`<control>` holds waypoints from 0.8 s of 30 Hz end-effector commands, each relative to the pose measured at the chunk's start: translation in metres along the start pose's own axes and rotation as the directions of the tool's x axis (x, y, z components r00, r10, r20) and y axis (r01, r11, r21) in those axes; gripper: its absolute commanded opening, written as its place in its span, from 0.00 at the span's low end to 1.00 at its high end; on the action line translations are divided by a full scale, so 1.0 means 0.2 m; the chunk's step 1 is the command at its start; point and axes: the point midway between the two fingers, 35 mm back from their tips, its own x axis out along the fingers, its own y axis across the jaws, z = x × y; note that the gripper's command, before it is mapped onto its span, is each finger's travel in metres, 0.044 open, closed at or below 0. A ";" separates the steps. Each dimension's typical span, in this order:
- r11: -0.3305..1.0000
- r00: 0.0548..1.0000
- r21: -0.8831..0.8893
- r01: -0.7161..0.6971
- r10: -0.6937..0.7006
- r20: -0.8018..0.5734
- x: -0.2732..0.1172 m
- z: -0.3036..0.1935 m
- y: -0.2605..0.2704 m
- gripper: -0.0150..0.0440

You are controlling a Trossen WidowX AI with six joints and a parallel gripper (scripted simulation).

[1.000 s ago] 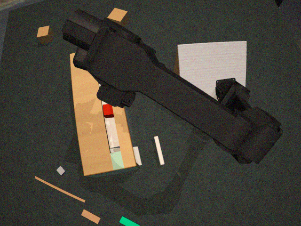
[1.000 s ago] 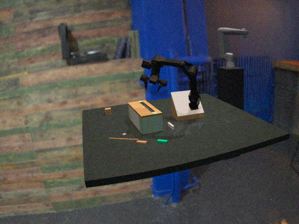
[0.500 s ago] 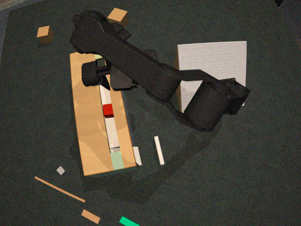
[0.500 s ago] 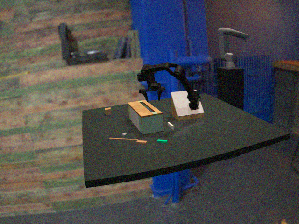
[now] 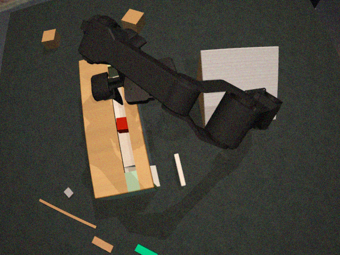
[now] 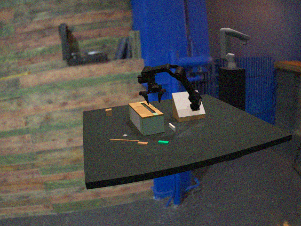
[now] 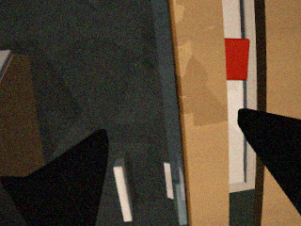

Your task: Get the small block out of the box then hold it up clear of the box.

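The box [image 5: 100,137] [image 6: 152,126] [image 7: 202,141] stands upright, with a wooden top cut by a long slot. Through the slot the red block [image 5: 122,124] [image 7: 237,58] shows on the white shelf [image 5: 127,153] [image 7: 236,151], roughly midway along it. The block is not visible in the exterior view. My gripper [image 6: 154,102] [image 7: 173,125] is open and empty, pointing down above the box's far end. In the wrist view one finger is over the slot side, the other over the table side. Which shelf end is the pocket I cannot tell.
A white-faced wedge [image 5: 238,66] [image 6: 182,104] stands right of the box. A white bar [image 5: 179,170] [image 6: 172,126] lies between them. Two wooden cubes [image 5: 132,16] [image 5: 49,35] are behind. A grey tile [image 5: 68,192], thin stick [image 5: 67,213], orange block [image 5: 102,244] and green block [image 5: 145,249] lie in front.
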 end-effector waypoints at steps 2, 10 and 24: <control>1.000 1.000 0.011 0.000 0.000 0.009 0.05 -0.01 -0.01 0.93; 1.000 1.000 0.013 -0.001 0.001 0.011 0.11 -0.02 -0.02 0.93; 1.000 1.000 0.016 -0.004 0.004 0.017 0.22 -0.04 -0.03 0.93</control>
